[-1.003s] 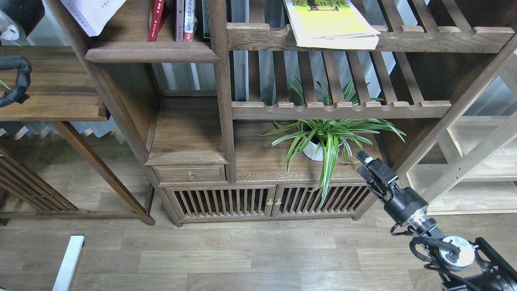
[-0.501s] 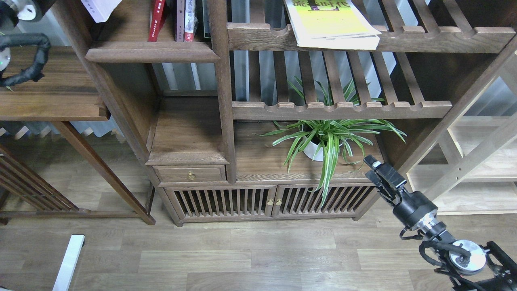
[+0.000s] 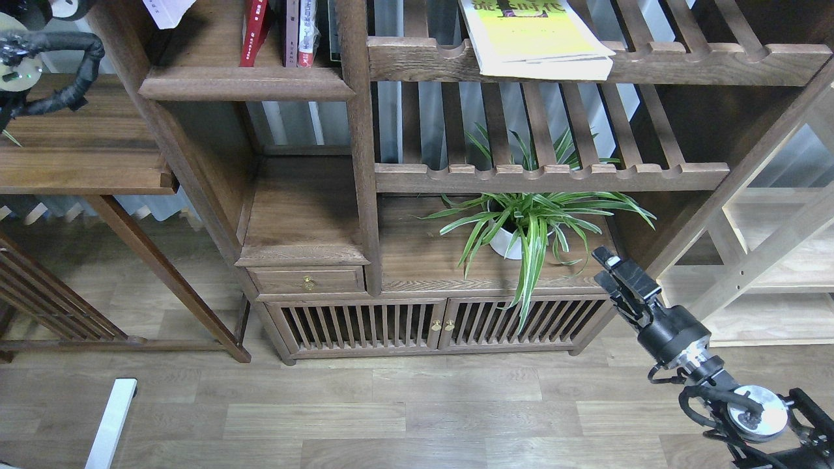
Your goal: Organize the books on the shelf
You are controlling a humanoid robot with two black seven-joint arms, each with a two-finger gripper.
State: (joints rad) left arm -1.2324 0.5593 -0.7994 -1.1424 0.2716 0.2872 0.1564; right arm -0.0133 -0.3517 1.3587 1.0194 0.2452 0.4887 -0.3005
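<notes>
The shelf (image 3: 241, 83) is a dark-brown board with a rounded front edge at the upper left. A red book (image 3: 254, 32) stands on it, leaning, beside other upright spines (image 3: 300, 32). Only a corner of the white-lavender book (image 3: 166, 9) shows at the top edge, above the shelf's left end. The yellow-green book (image 3: 534, 39) lies flat on the upper slatted rack (image 3: 684, 62). My left arm (image 3: 58, 71) shows only joints and cables at the top left; its gripper is out of view. My right gripper (image 3: 609, 264) hangs empty in front of the cabinet's right end; its dark fingers cannot be told apart.
A potted spider plant (image 3: 521, 228) stands on the cabinet top under the lower slatted rack (image 3: 547, 176). A dark side table (image 3: 85, 163) is at the left. Pale wood shelving (image 3: 769, 260) is at the right. A small drawer (image 3: 306, 280) and slatted doors (image 3: 436, 322) lie below.
The white-lavender book has moved almost out of view at the top left, and the left arm's cables moved with it. The right gripper drifted slightly right and down.
</notes>
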